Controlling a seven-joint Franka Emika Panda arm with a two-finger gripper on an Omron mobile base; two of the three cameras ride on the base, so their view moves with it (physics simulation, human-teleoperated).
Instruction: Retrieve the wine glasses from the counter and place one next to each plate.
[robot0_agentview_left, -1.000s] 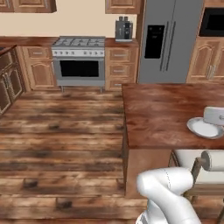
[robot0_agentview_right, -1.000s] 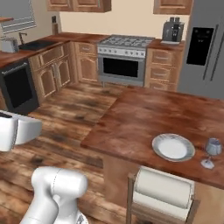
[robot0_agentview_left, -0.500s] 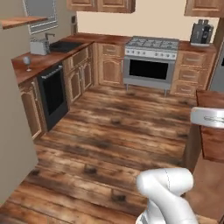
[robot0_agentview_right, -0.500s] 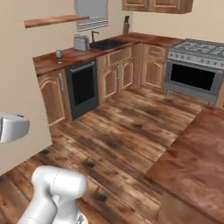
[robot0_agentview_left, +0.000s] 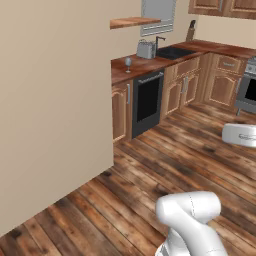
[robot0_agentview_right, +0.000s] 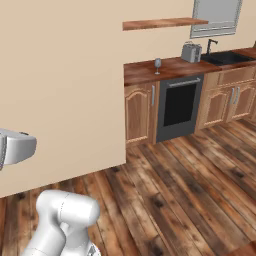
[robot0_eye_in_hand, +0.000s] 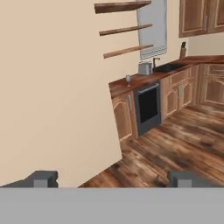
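Claw wide apart, holding nothing; one wine glass across the room.

Claw (robot0_eye_in_hand: 111, 178): the two dark fingertips (robot0_eye_in_hand: 42, 178) sit well apart at the bottom of the hand view, nothing between them. Wine glass (robot0_agentview_left: 128, 63) stands upright on the counter (robot0_agentview_right: 142, 70), near its left end by the beige wall (robot0_agentview_left: 55, 100), above the cabinet door just left of the black dishwasher (robot0_agentview_right: 179, 107). Toaster (robot0_agentview_right: 191, 52) and sink (robot0_agentview_right: 225, 57) sit further right along the counter. Wood plank floor (robot0_agentview_right: 190, 195) lies between robot and counter.
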